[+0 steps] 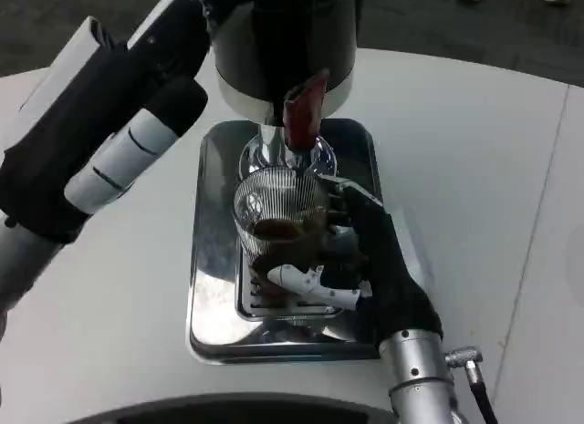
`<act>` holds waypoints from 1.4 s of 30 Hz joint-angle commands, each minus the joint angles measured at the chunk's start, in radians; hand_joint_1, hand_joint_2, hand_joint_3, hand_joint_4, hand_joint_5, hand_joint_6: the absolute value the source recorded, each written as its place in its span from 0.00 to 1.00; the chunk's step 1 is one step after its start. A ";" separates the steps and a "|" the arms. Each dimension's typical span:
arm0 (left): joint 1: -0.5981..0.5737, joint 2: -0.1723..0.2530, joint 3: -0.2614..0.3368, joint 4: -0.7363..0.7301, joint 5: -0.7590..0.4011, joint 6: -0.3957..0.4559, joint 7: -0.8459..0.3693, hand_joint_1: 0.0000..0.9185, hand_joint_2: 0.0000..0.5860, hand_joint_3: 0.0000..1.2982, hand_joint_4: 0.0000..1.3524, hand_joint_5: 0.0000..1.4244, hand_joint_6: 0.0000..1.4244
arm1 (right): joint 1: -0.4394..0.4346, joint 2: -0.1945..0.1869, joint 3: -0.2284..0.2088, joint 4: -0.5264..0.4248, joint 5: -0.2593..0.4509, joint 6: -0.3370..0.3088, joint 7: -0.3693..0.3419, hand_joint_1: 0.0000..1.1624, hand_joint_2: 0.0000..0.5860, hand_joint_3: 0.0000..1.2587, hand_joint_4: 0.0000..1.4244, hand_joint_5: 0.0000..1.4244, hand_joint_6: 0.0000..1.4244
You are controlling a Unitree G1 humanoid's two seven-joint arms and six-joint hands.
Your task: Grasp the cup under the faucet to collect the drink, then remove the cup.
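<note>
We see the white table [474,150] spread out on every side of our right hand [365,260]. Above that hand, at the far end, stands the dark dispenser [283,41], with its red tap [301,118] hanging straight over the cup [278,214]. Our left hand [119,141] is raised up and to the left beside the dispenser; whether its fingers are spread or curled we cannot tell. The steel tray [214,260] lies under our right hand. Our right hand wraps the cup. The cup is clear ribbed glass with dark drink at its bottom.
</note>
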 commanded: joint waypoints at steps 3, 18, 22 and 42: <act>0.024 0.009 0.005 -0.023 0.010 0.011 0.001 0.00 0.35 0.00 0.00 0.03 0.01 | 0.015 0.016 -0.010 -0.010 -0.002 -0.040 -0.057 0.91 0.34 0.48 0.56 0.56 0.65; 0.095 0.028 0.032 -0.069 0.008 0.031 0.004 0.00 0.35 0.00 0.00 0.03 0.01 | 0.077 0.021 0.002 -0.120 -0.003 -0.048 -0.081 0.92 0.26 0.58 0.69 0.69 0.86; 0.136 0.039 0.052 -0.086 0.008 0.037 0.004 0.00 0.35 0.00 0.00 0.02 0.00 | 0.097 0.018 0.014 -0.154 -0.006 -0.044 -0.072 0.91 0.26 0.60 0.71 0.71 0.89; 0.302 0.087 0.171 -0.130 0.129 -0.039 0.049 0.00 0.35 0.00 0.00 0.00 0.00 | 0.182 -0.009 0.060 -0.242 -0.002 -0.010 -0.011 0.90 0.24 0.61 0.73 0.72 0.93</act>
